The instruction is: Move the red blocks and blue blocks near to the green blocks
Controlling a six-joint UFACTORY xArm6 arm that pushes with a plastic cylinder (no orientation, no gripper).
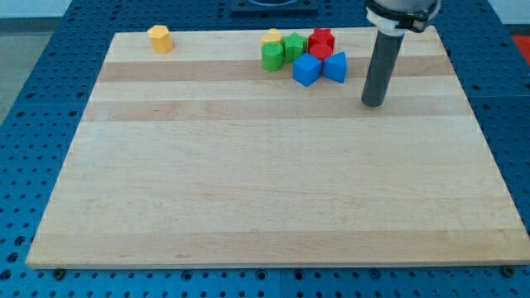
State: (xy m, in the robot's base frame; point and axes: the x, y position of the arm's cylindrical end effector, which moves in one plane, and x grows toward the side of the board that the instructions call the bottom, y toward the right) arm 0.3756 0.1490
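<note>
Near the view's top centre lies a tight cluster of blocks. A green cylinder (272,56) and a green block (293,45) sit at its left. A red star-shaped block (321,38) and a red block (320,51) sit just right of the green ones. A blue cube (306,69) and a blue triangular block (335,67) lie at the cluster's lower right, touching the red block. My tip (373,103) rests on the board to the right of and slightly below the blue triangular block, apart from it.
A yellow block (272,36) sits at the board's top edge, touching the green blocks. Another yellow block (160,38) lies alone near the top left. The wooden board (248,182) rests on a blue perforated table (41,99).
</note>
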